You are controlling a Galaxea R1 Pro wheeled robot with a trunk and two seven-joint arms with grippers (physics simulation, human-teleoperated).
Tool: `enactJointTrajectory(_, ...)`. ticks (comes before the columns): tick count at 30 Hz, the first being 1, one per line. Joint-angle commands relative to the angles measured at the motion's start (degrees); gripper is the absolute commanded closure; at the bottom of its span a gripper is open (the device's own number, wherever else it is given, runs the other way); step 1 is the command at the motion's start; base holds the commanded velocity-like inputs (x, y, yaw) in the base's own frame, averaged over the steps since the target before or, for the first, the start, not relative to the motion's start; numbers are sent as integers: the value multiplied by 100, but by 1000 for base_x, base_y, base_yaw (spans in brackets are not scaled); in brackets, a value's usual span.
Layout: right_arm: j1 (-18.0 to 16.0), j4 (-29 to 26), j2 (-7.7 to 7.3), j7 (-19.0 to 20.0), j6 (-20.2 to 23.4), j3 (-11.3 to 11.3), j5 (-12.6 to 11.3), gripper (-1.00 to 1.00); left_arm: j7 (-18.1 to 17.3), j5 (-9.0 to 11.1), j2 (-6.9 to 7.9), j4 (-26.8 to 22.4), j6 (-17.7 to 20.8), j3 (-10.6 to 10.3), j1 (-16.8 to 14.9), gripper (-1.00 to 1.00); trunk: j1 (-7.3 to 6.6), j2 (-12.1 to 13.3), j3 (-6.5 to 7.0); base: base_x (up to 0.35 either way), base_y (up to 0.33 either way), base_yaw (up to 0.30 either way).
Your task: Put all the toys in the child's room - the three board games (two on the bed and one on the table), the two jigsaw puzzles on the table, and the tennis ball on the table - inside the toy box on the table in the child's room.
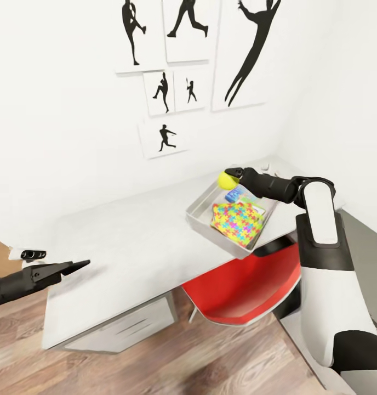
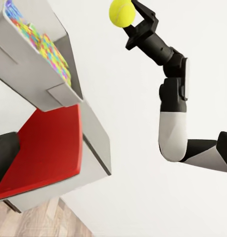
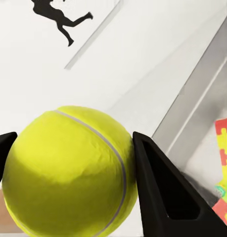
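Now tennis ball (image 3: pixel 68 173) clamped in right tool (image 3: pixel 73 168)

The right arm (image 1: pixel 320 258) has glossy white shells with black joints, ending in a black, wedge-fingered end effector (image 1: pixel 232 174).

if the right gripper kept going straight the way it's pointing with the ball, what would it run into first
Probably the white wall behind the table. The right gripper, shut on the tennis ball, points past the toy box's far rim toward it, though depth is hard to judge.

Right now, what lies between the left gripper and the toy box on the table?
In the head view, bare light grey table top lies between the left gripper and the toy box; nothing stands on that stretch.
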Motion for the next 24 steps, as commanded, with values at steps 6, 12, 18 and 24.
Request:
enactJointTrajectory(6,-3,11,-7,-96,12,8,-78,100,-20,79,2,-233,80,-1,86,-100,6,-9,48,153,-180,0)
enactJointTrajectory(12,1,21,-8,-113,12,18,-69,100,-20,705,47,-776,402,8,76,-100,6,-9,100,23,-27,0)
enactJointTrajectory(18,0,53,-12,-218,12,138,-50,100,-20,863,39,-874,473,-47,38,-100,6,-9,124,2,-4,0)
enactJointTrajectory(24,-3,200,-8,-408,12,222,-42,100,-20,874,11,-890,441,-161,35,-100,6,-9,127,0,-180,0)
